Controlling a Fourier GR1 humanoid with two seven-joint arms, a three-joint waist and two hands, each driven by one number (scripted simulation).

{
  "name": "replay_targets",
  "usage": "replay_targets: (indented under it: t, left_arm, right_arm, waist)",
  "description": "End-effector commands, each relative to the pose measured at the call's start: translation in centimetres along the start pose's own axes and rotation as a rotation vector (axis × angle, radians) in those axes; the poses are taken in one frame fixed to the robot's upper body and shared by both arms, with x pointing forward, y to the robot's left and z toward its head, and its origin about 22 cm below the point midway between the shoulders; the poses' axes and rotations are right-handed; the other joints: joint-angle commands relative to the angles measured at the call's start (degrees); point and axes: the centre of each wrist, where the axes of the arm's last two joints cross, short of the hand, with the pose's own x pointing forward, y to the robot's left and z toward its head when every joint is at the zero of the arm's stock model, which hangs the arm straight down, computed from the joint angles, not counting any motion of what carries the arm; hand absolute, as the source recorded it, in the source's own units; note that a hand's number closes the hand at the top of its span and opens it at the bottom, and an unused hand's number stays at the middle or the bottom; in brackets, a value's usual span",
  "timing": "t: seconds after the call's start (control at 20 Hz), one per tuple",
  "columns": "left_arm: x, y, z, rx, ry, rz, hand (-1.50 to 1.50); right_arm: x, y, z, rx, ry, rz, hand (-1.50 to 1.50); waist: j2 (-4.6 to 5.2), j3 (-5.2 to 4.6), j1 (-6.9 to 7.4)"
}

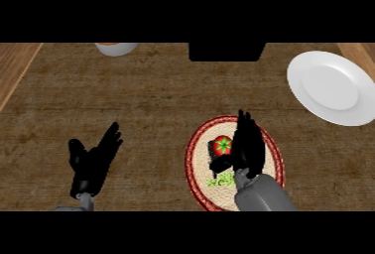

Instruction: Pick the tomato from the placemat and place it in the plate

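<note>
Just left of the right hand (247, 148) sits the tomato (222, 145) — red, with a green star on top. It is on the placemat (196, 149), a round straw-coloured mat with a red ring round its edge.

The right hand hangs over the mat. Its fingers (245, 129) are stretched out straight and point away from the robot. Its thumb (219, 162) pokes out to the left, just below the tomato, so the tomato sits in the nook between thumb and fingers. The hand is open and does not curl round the tomato. I cannot tell if it touches the tomato or is only very close. Down by the wrist, a bit of green (219, 180) shows on the mat.

Up and to the right of that hand, well apart from it, is the white plate (333, 89). It lies flat on the brown counter (147, 99).

Far to the left of the right hand is the left hand (92, 166) — open too, fingers up, resting near the bottom edge of the view. Well above the left hand, at the far side of the counter, part of a pale cup (116, 48) peeks in. Straight up from the right hand, also at the far side, is a black block (227, 52).
</note>
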Motion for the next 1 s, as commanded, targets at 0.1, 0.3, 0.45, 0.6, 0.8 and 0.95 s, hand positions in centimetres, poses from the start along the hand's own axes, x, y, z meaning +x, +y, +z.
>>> replay_targets:
  t: [0.1, 0.3, 0.45, 0.6, 0.8, 0.95]
  left_arm:
    - [0.1, 0.7, 0.9, -0.016, 0.014, -0.010, 0.00]
    - [-0.8, 1.2, 0.5, 0.008, -0.018, -0.010, 0.00]
    - [-1.3, 0.7, 1.0, 0.005, -0.005, -0.008, 0.00]
    - [0.1, 1.0, -0.2, -0.013, -0.008, 0.000, 0.00]
    - [0.4, -0.3, -1.0, -0.009, 0.005, 0.001, 0.00]
    - [-1.0, 0.8, 0.1, 0.005, -0.012, -0.002, 0.00]
  right_arm:
    - [0.7, 2.0, -1.0, 0.040, 0.068, 0.019, -1.50]
    - [-0.9, 2.1, -2.9, 0.094, -0.006, 0.138, 1.50]
    - [-1.8, 3.6, -1.6, 0.057, -0.012, 0.147, 1.50]
    - [-1.1, 3.1, -3.1, 0.042, -0.032, 0.172, 1.50]
    - [0.7, 3.8, -1.6, -0.070, -0.061, 0.171, 1.50]
    - [-1.6, 1.8, -1.2, -0.137, -0.229, 0.132, 1.50]
  waist:
    - [0.02, 0.01, 0.18]
    - [0.02, 0.01, 0.02]
    - [-0.02, 0.00, -0.07]
    - [0.01, 0.00, -0.07]
    - [0.03, 0.00, 0.01]
    - [-0.11, -0.01, -0.42]
